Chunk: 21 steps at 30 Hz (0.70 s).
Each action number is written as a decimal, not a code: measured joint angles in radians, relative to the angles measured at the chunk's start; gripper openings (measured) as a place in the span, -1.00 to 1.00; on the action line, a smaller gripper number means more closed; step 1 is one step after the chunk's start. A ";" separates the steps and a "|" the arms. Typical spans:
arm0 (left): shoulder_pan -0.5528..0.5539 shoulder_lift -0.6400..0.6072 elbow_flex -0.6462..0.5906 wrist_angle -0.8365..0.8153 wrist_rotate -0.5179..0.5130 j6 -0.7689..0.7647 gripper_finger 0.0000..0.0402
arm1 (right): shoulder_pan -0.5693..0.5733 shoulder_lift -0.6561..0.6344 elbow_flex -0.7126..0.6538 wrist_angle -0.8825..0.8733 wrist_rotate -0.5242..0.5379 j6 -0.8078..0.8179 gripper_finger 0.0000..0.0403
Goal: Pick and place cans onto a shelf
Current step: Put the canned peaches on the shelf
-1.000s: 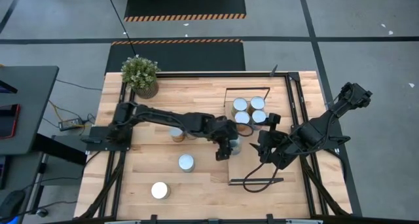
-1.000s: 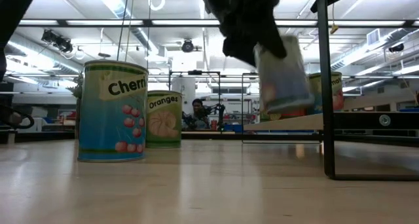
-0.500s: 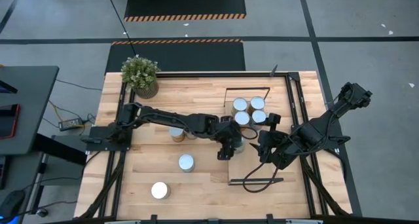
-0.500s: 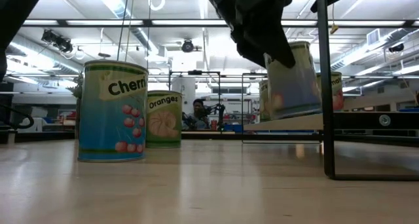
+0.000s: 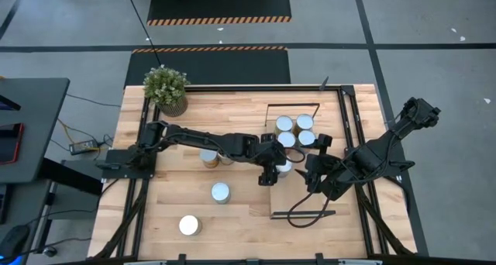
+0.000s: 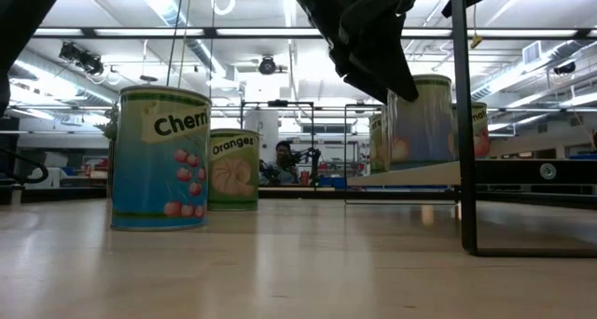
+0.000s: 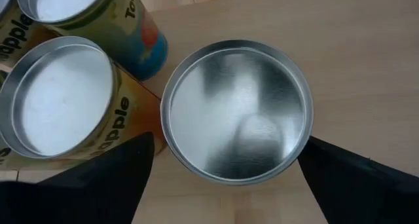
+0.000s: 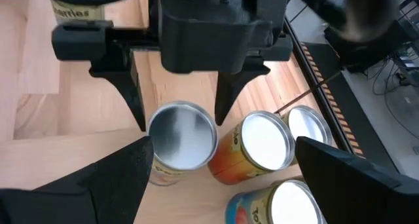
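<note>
Since a second ago the can that hung tilted in the left arm's grip has come down onto the shelf (image 5: 304, 160), and it now stands upright there with the fingers parted off its sides. The shelf serves as the landmark: a long light-wood board with thin black frames at its short ends, lying on the right part of the plank table (image 5: 232, 211). The left arm reaches across the table to the shelf's near-side edge, and the left gripper (image 5: 273, 170) hovers directly over the newly set can (image 7: 237, 111), jaws spread wide, one finger on each side of its lid without touching it. The right arm waits just off the shelf's outer long edge; the right gripper (image 5: 314, 174) is spread wide and holds nothing, facing the left gripper across the board. On the shelf's far half four more cans (image 5: 295, 129) stand in a tight cluster, the nearest of them close beside the new can. Off the shelf, on the table toward the left arm's base, four cans remain: two (image 5: 208, 157) partly under the left arm, one (image 5: 221, 192) farther out, and a white-topped one (image 5: 189, 225) farthest from the shelf. A potted plant (image 5: 166, 87) stands at the table's far left corner, well apart from the shelf.
</note>
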 joint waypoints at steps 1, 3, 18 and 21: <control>0.000 0.000 0.000 0.000 0.000 0.000 0.88 | 0.000 0.000 0.000 0.008 0.000 0.000 0.88; 0.000 0.000 0.000 -0.002 0.000 0.000 0.88 | 0.000 0.000 0.000 0.021 -0.001 0.000 0.88; -0.001 0.000 -0.001 -0.004 -0.003 -0.011 0.88 | 0.000 0.000 0.000 0.040 -0.005 -0.024 0.88; 0.000 0.000 -0.001 -0.005 -0.003 -0.012 0.88 | 0.000 0.000 0.000 0.040 -0.005 -0.027 0.88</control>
